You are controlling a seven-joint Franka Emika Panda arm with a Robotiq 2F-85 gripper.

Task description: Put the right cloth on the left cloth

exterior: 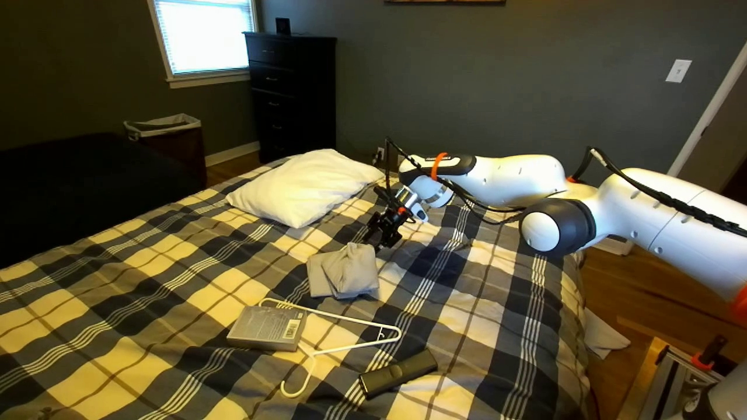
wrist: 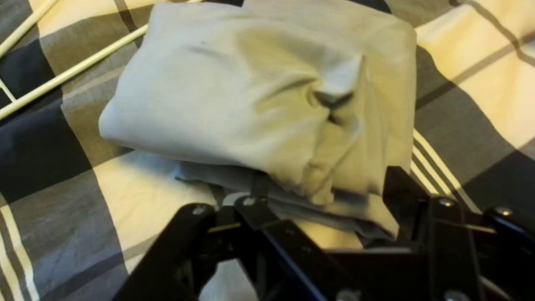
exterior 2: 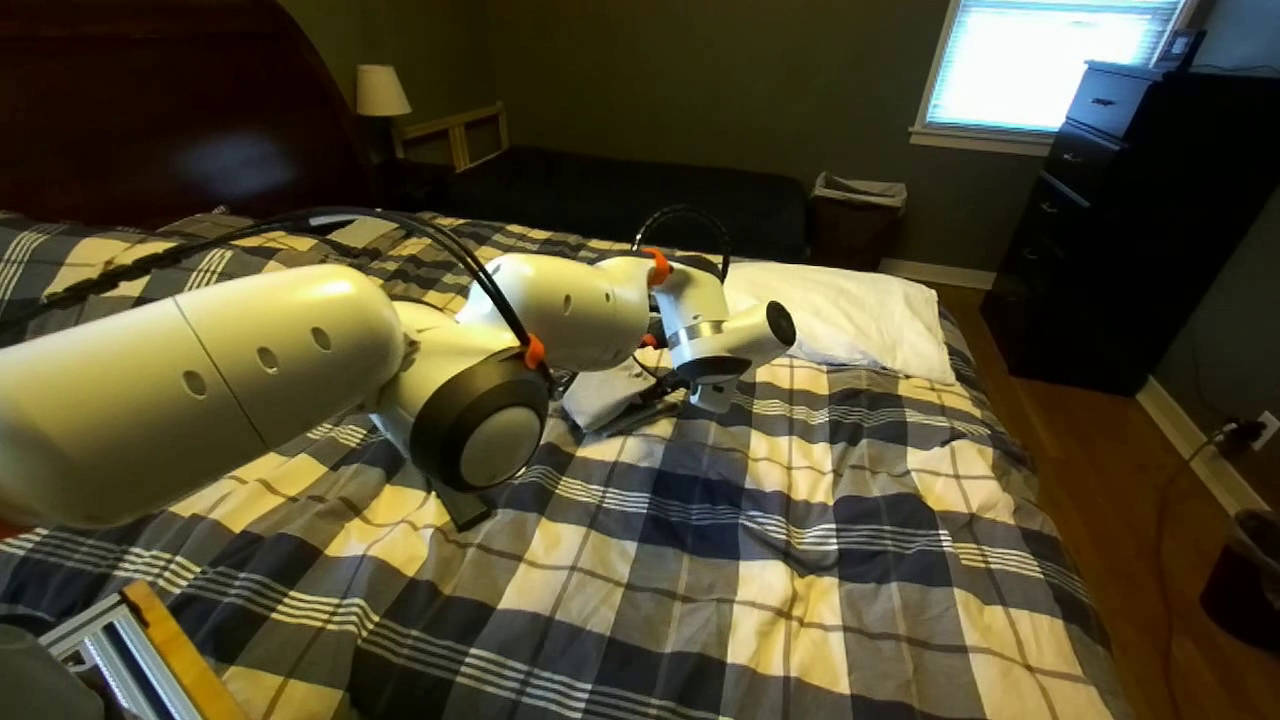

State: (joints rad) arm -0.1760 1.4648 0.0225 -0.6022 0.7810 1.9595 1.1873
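Note:
Two light grey cloths lie stacked on the bed. The upper cloth [exterior: 354,269] is folded and crumpled, with a pinched peak; it also shows in the wrist view [wrist: 200,96] and in an exterior view [exterior 2: 603,396]. The lower cloth [exterior: 318,279] sticks out beneath it, also in the wrist view [wrist: 391,54]. My gripper [exterior: 375,240] is at the cloths' edge, low over the bed. In the wrist view the gripper [wrist: 328,184] has its fingers wide apart, with loose cloth edges between them and not pinched. The arm hides most of the gripper in an exterior view [exterior 2: 660,385].
A white hanger [exterior: 356,348], a grey box [exterior: 267,328] and a black remote-like object [exterior: 398,372] lie on the plaid bed near the cloths. A white pillow [exterior: 306,184] lies behind the gripper; it also shows in an exterior view [exterior 2: 850,315].

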